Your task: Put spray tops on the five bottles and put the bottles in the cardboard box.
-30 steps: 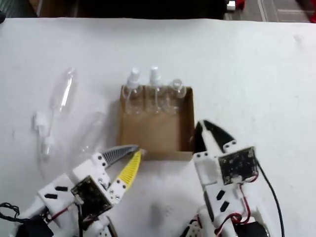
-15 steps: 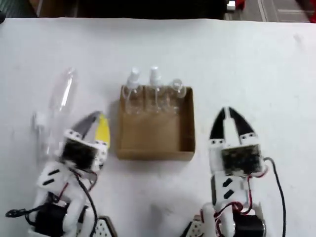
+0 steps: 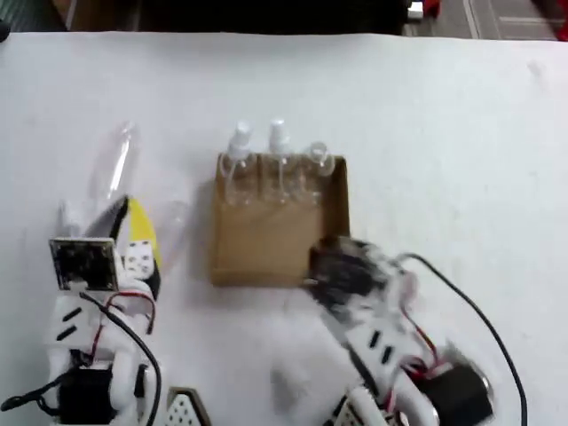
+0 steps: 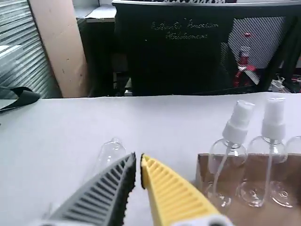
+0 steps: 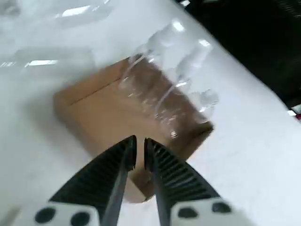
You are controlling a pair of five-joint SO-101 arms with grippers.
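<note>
Three bottles point(image 3: 279, 177) upright in row along far wall of cardboard box point(image 3: 266, 240) at mid-bench point(image 3: 444, 133). Two carry spray tops point(image 3: 240, 138); third looks bare-necked. Two further bottles lie on bench left of box: far one point(image 3: 114, 169) toward far-left, near one point(image 3: 173, 226) just beside box's left wall. Left fingers point(image 4: 169, 193), grey and yellow, clenched on nothing, above bench between lying bottles. Right fingers point(image 5: 174, 179) nearly clenched, empty, over box's near-right corner.
</note>
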